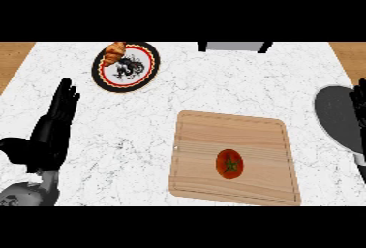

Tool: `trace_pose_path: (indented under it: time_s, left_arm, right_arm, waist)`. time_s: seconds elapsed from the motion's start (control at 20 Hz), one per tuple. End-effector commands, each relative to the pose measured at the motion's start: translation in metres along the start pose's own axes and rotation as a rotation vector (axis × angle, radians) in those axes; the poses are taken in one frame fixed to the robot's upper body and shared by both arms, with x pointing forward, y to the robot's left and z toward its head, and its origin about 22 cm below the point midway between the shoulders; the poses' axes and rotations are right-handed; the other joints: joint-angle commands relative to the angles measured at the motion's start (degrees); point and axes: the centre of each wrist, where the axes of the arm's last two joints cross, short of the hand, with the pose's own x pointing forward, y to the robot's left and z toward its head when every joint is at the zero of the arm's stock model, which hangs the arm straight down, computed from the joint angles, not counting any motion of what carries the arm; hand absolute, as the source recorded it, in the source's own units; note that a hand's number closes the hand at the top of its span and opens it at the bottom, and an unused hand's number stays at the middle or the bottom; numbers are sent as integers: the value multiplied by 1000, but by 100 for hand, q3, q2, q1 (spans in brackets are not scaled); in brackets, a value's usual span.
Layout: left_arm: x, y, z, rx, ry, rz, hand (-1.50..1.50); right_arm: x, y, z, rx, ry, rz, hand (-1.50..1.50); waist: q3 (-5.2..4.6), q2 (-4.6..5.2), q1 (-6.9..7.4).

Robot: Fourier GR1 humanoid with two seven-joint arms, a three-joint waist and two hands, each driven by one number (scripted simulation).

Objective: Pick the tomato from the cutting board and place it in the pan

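White marble surface (214,87) fills the view, with strips of wooden floor showing past its far corners. Nearest the robot, the left robot hand (53,123) rests at the left side, fingers straight and released, holding nothing. Beside it toward the middle lies the wooden cutting board (207,145), and the tomato (229,163) sits on the board's near half, stem upward, untouched by either hand. At the right edge the dark pan (334,116) is cut off by the frame; the right robot hand (358,104) shows only as a few dark fingers over the pan's far side, and whether they are released or clenched cannot be told. Farther off, near the far left corner, a patterned plate (132,68) carries a croissant (113,53) on its rim (neither belongs to the job). A grey object (232,46) stands at the far edge.

By this showing the task has not begun: the tomato must yet be grasped, lifted, carried right and set in the pan. Bare marble separates board and pan, leaving an open lane for the carry. The pan's closeness to the surface's right edge looks like the one tight spot
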Motion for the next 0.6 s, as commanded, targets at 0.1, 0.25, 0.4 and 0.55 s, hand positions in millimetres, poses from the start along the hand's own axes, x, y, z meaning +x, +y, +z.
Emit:
trace_pose_path:
  time_s: [0.1, 0.25, 0.4, 0.55]
  left_arm:
    - [-4, -3, -1, 7, 46, 60, 0]
    - [3, 3, -5, -26, 94, 65, 0]
    - [-7, 18, -9, -14, 162, 100, 0]
    - [-5, 20, -1, -25, 172, 95, 0]
  right_arm:
    - [59, 37, -21, 187, -265, -201, 150]
    - [96, 75, -26, 357, -468, -416, 150]
    - [50, 66, 38, 115, -403, -13, 150]
    - [32, 44, 87, 198, -423, 106, -150]
  waist:
    - [164, 37, -13]
    - [173, 28, 114]
    - [166, 20, -237]
    - [172, -2, -282]
